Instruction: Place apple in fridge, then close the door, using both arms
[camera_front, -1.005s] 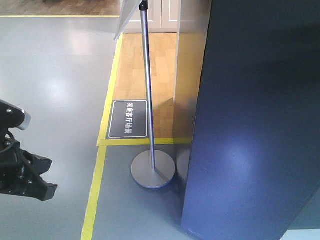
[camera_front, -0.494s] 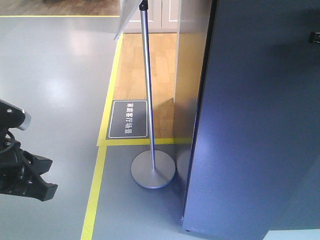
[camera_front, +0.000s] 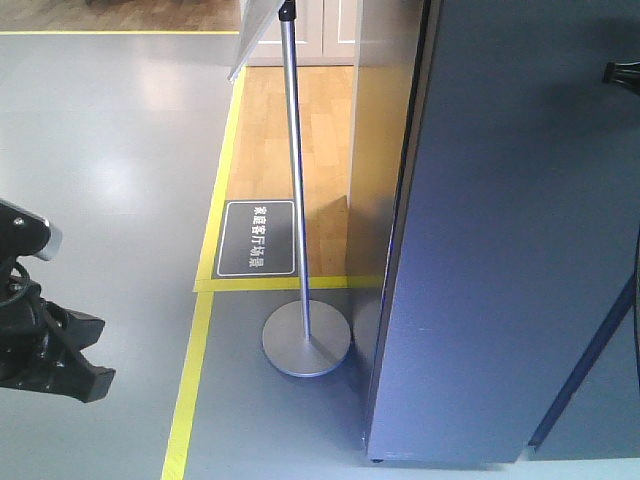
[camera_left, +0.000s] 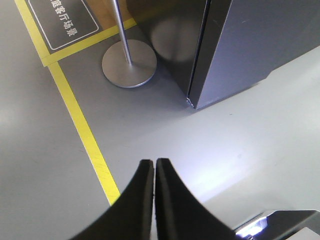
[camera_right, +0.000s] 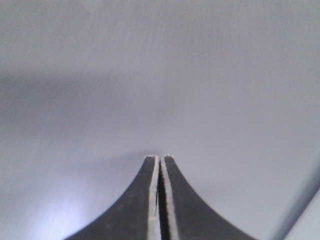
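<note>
1. The door looks like a broad, stiff, smooth slab, probably heavy on its hinge; push flat, far from the hinge.
2. The right pincer, fingers together and empty, faces its grey panel.
3. The left pincer, fingers together, hangs over the floor.
4. One fridge, one door, two pincers; no apple shows.

Sign stand just left of fridge

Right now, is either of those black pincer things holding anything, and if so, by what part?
Nothing is held. The left end effector is shut on empty air above the floor. The right end effector is shut too, its tips against the door.
</note>
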